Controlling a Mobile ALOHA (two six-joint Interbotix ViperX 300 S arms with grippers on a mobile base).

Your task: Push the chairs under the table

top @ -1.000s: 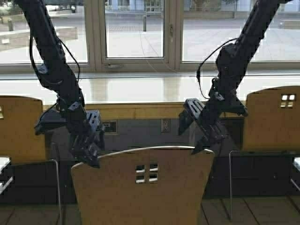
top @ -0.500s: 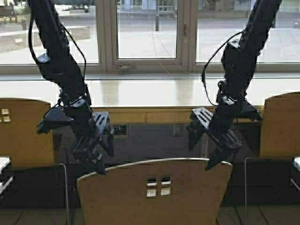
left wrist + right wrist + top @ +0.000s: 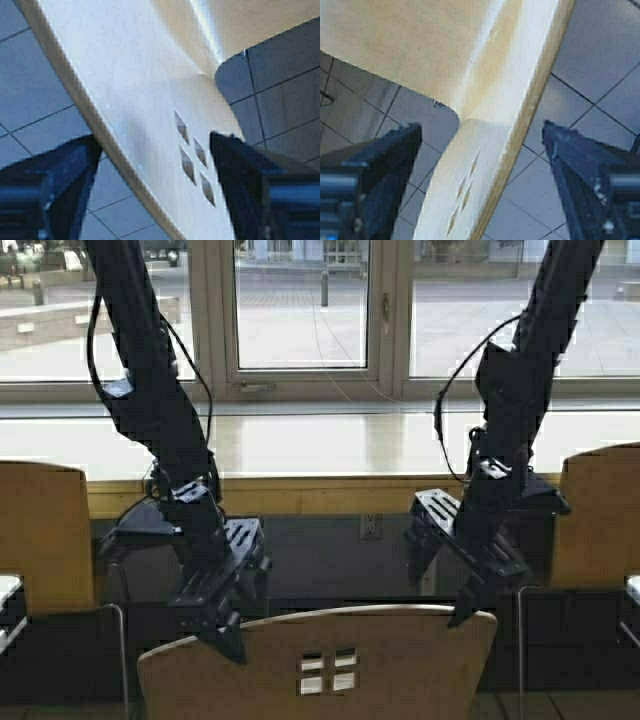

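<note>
Three tan plywood chairs face the long pale table (image 3: 330,445): middle chair (image 3: 320,665) nearest, left chair (image 3: 40,535), right chair (image 3: 600,515) alongside.

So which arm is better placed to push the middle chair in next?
Neither clearly: the left claw and right claw both straddle the top edge of the middle chair, open, one at each corner, facing the table.

Broad windows (image 3: 300,310) with pale frames fill the far wall, daylight coming through from a paved yard (image 3: 460,335) outside — bright against the dim interior. Below, a dark panel holds a wall socket (image 3: 371,527) — the floor (image 3: 600,85) is grey tile with dark grout lines
</note>
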